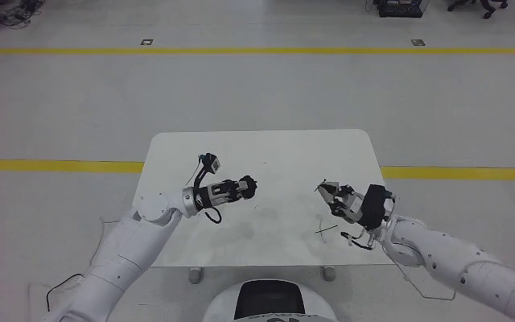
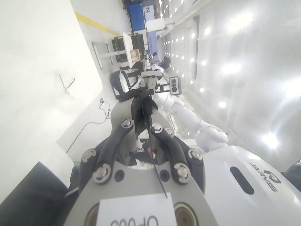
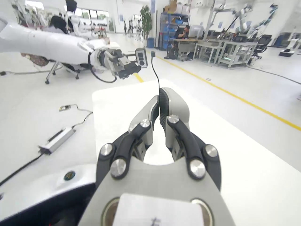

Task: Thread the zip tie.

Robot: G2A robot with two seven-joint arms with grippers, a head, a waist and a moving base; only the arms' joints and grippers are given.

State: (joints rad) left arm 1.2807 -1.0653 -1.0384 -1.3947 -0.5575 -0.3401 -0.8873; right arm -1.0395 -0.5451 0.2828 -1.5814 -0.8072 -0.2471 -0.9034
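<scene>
Well, we have right gripper (image 3: 160, 99), at 3 o'clock of table (image 1: 265, 145), pinched on zip tie (image 3: 155, 71). We judge it light, springy, slick, best gripped near tail. Left gripper (image 2: 142, 102) clamps thin black strip (image 2: 161, 181).

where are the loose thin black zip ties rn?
Top view: the loose thin black zip ties lie crossed on the white table, toward its near edge on the robot's right, close to the right gripper and not held.

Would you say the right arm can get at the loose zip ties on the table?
Likely yes: the loose zip ties lie on bare table near the right gripper, though it holds a zip tie.
</scene>
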